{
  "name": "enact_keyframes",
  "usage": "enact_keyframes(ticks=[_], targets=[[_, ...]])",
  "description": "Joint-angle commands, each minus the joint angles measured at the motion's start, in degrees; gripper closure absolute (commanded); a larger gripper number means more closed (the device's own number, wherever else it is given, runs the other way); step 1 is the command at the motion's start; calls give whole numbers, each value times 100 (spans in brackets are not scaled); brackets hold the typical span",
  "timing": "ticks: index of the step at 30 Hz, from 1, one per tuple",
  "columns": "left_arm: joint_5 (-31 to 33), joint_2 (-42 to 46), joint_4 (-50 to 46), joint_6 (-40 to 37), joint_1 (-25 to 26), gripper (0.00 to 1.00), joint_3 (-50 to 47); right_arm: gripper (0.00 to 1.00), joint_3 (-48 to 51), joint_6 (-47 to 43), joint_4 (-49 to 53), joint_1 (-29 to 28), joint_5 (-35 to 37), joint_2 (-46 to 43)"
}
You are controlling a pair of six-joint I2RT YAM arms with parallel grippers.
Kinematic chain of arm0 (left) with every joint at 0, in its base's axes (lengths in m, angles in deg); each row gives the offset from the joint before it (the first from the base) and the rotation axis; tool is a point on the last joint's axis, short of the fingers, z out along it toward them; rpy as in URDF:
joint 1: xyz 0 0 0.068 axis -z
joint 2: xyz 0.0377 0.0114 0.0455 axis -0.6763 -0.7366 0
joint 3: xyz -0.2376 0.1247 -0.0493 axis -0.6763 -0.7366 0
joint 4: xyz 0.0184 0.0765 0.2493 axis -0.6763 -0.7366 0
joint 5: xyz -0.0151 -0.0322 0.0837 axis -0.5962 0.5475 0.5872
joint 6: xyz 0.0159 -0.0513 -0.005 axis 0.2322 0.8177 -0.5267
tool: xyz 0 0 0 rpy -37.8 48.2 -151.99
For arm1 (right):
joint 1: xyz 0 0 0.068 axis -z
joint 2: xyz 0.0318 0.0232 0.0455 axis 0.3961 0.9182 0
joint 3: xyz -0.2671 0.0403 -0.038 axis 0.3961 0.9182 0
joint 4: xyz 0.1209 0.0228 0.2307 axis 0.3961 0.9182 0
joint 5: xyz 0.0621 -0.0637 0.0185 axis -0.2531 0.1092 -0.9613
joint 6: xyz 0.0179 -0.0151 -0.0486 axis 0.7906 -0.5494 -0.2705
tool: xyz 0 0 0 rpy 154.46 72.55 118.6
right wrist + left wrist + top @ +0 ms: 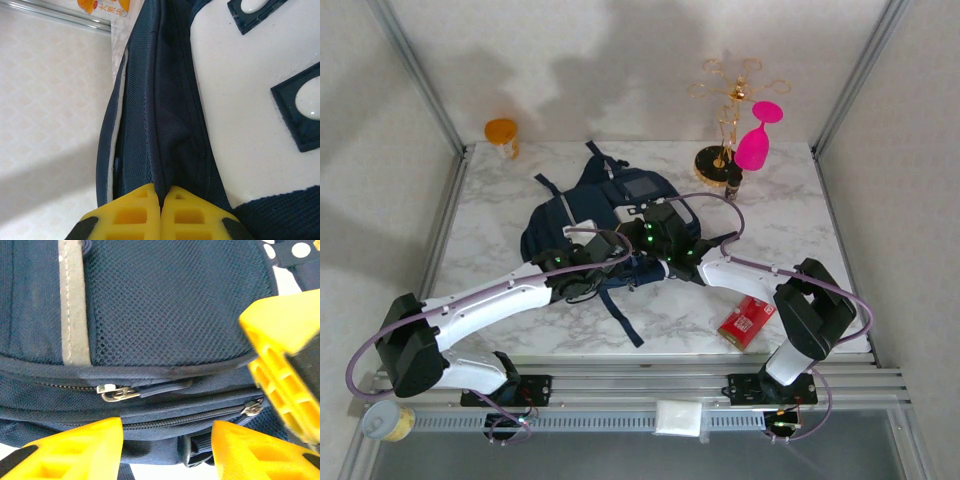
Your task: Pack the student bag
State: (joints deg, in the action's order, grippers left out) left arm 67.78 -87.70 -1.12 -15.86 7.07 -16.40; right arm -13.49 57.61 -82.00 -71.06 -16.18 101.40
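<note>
Evidently the left gripper (pixel 167 427) stood with its yellow fingers spread, pinching nothing, low over the near side of the large navy-blue fabric student bag (pixel 620 195). The bag lay flat in the middle of the white marbled table (pixel 500 225), one dark strap trailing toward the near edge. In the left wrist view two closed zip lines ran across between those spread fingers. A small silver metal zip pull (pixel 116 392) sat just above the left finger, and a second silver pull (pixel 251 408) sat nearer the right one. The gripper seemed placed there to take a pull and open a compartment, since nothing could go in while the zips were shut. Further right, the right gripper (pixel 160 192) had its yellow fingers pressed together on a ridge of the bag's navy fabric beside a white panel (pixel 240 100). It seemed to be holding the bag taut so that a zip would run rather than drag the whole bag along. Right of both, a red rectangular packet (pixel 747 320) lay on the table near the right arm's base, apart from the bag and probably waiting to be packed.
</note>
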Motion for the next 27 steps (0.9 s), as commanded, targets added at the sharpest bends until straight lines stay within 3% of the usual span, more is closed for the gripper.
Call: enact_keyframes(ticks=[1, 11, 15, 24, 27], targets=[[1090, -61, -630, 2961, -71, 51, 187, 100, 56, 70, -809, -161, -277, -126], [1238, -451, -827, 3041, -319, 56, 290, 100, 144, 23, -982, -159, -355, -145], [1358, -465, -1065, 3267, -406, 64, 126, 100, 166, -4, -1012, -150, -292, -204], [1136, 278, -1283, 3138, -419, 64, -462, 100, 41, -170, -896, -93, -186, -277], [1285, 600, -1791, 3088, -423, 64, -435, 100, -22, -215, -867, -93, -168, -257]])
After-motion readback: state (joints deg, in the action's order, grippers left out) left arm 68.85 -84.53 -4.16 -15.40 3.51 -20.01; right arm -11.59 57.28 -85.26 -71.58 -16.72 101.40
